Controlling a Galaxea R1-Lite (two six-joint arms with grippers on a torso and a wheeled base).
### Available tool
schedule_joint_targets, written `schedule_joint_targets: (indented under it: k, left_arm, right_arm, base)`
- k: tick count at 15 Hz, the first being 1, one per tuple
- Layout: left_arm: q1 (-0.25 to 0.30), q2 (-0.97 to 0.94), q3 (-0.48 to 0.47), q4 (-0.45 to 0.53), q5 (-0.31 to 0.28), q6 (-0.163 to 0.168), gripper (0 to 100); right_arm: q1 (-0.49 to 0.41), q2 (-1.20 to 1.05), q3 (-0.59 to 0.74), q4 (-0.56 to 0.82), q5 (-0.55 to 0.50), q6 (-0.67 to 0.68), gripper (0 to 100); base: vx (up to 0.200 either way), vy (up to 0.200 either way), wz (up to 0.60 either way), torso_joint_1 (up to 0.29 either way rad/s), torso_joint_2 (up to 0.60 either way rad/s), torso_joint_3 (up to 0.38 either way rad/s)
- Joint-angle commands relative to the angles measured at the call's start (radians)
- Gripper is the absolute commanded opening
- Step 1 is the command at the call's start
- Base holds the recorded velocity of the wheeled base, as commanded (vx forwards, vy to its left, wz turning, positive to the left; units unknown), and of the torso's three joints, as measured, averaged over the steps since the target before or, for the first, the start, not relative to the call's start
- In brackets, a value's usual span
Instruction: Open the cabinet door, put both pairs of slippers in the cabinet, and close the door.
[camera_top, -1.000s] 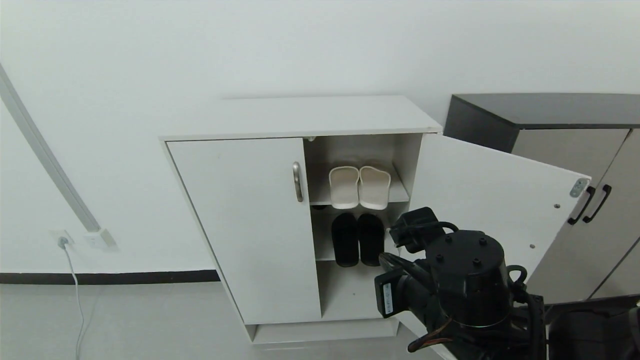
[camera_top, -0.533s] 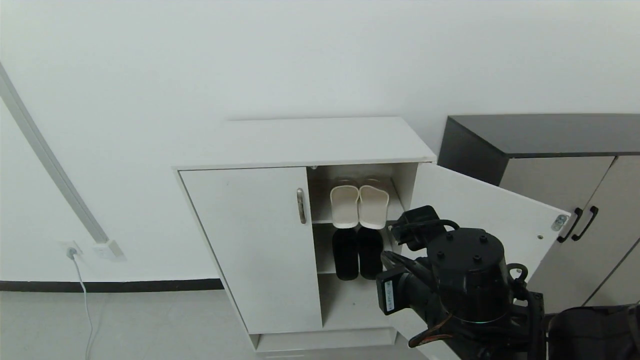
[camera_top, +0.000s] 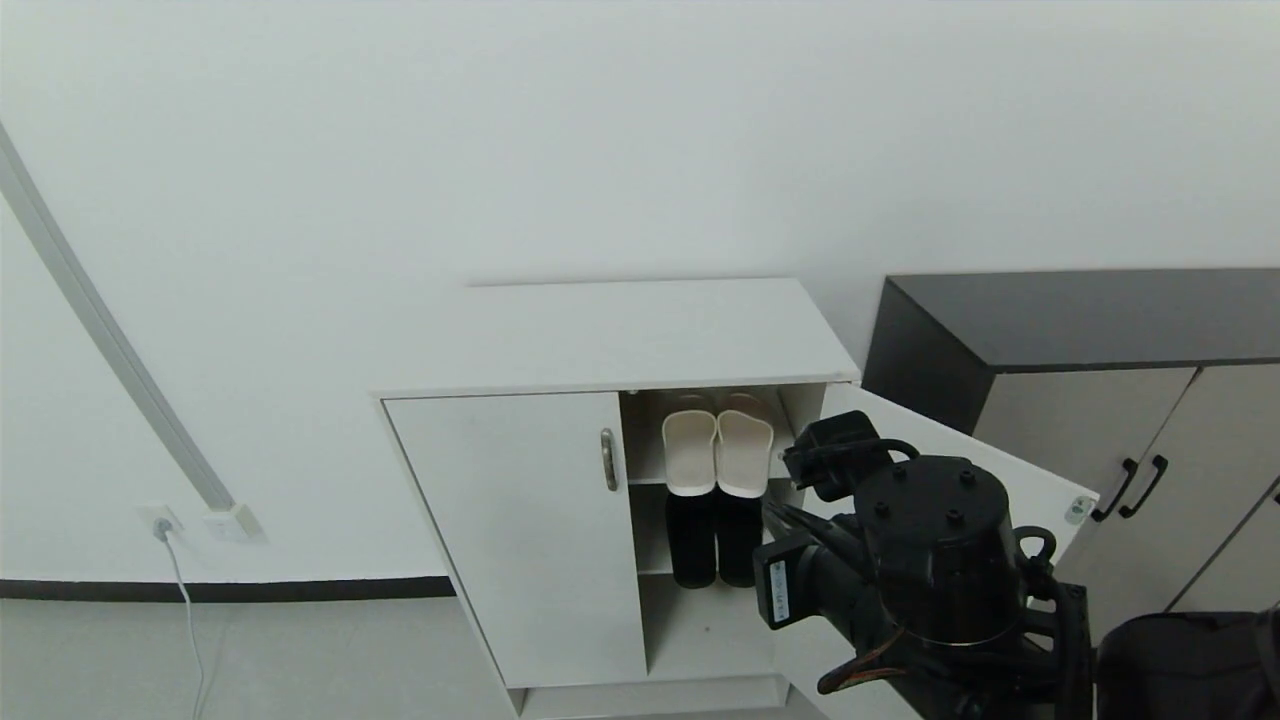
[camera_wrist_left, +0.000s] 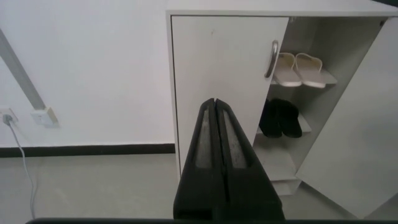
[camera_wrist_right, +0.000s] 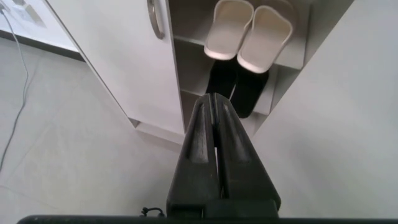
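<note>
My right arm (camera_top: 935, 550) hung low before the white two-door cabinet (camera_top: 640, 340), left and right jaws pressed together (empty). Its right door (camera_wrist_left: 367, 124) stood open, with the cream slippers (camera_top: 718, 452) shelved above the black slippers (camera_top: 712, 545).

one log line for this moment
white slippers: in cabinet | black slippers: below them | right door: open | left gripper: shut | right gripper: shut

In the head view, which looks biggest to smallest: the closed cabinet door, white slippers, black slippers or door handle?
Largest: closed cabinet door.
Next: white slippers and black slippers, about alike.
Smallest: door handle.
</note>
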Motion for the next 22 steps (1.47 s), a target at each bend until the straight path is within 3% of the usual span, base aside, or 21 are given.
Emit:
schedule_joint_targets:
  k: [1, 9, 20, 22]
  left_arm:
    - [0.0, 0.001, 0.0, 0.0, 0.001, 0.0, 0]
    - [0.0, 0.001, 0.0, 0.0, 0.002, 0.0, 0]
    - [0.0, 0.001, 0.0, 0.0, 0.004, 0.0, 0]
    - [0.0, 0.001, 0.0, 0.0, 0.004, 0.0, 0]
  right_arm:
    - [0.0, 0.002, 0.0, -0.001, 0.0, 0.0, 0]
    - [-0.002, 0.002, -0.002, -0.002, 0.0, 0.001, 0]
    - [-0.002, 0.013, 0.003, -0.002, 0.0, -0.003, 0]
    - [-0.002, 0.013, 0.003, -0.002, 0.0, -0.003, 0]
  base:
    - [0.0, 0.0, 0.0, 0.242, -0.58, -0.32]
    - [0.0, 0.0, 0.0, 0.223, -0.51, -0.284]
    - [0.0, 0.0, 0.0, 0.003, -0.01, -0.004]
    - [0.0, 0.0, -0.6, 0.002, 0.0, 0.002]
